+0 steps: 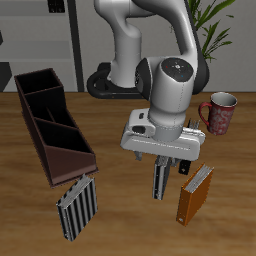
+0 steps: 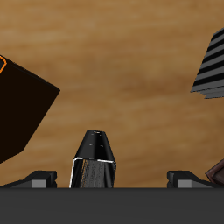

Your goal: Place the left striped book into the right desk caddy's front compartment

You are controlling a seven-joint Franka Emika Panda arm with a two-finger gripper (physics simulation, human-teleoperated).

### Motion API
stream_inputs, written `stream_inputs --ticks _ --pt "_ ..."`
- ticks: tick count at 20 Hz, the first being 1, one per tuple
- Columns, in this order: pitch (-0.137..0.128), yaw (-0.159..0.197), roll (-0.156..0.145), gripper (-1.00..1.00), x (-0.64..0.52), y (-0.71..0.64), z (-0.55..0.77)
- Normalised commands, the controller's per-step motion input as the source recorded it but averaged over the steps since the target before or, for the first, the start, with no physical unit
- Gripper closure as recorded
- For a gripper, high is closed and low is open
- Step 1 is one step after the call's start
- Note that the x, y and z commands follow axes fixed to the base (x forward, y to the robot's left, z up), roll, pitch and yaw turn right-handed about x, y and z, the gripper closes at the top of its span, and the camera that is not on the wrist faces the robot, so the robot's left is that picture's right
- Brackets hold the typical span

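The left striped book [image 1: 160,183], slim with narrow black-and-grey stripes, stands upright on the table directly below my gripper [image 1: 166,162]. In the wrist view the book [image 2: 94,162] sits between the two fingers, nearer one of them, with a gap on both sides. My gripper [image 2: 109,180] is open and holds nothing. The right desk caddy [image 1: 40,140], a long maroon-brown box with inner dividers, lies farther off across the table; a corner of the caddy [image 2: 217,171] shows in the wrist view.
A wider striped book [image 1: 78,207] [image 2: 210,63] lies by the caddy's front end. An orange book [image 1: 195,193] stands close beside the slim book; it shows dark with an orange edge [image 2: 17,109] in the wrist view. A red mug [image 1: 220,112] stands farther back.
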Motion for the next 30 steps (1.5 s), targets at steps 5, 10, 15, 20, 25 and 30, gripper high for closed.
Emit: stream_inputs --ticks 5,10,15,20,25,30 --pt "0.014 -0.022 0.014 1.00 -0.12 0.11 -0.08" --pt "-0.004 -0.015 0.035 1.00 -0.08 0.06 0.06" --pt "-0.024 -0.009 -0.011 1.00 0.00 -0.15 0.17" --pt "-0.030 0.012 -0.025 1.00 -0.05 -0.26 0.23" --pt "-0.048 0.056 -0.026 1.00 -0.21 -0.45 0.45" --pt "-0.060 0.113 -0.014 1.00 -0.47 -0.61 0.67"
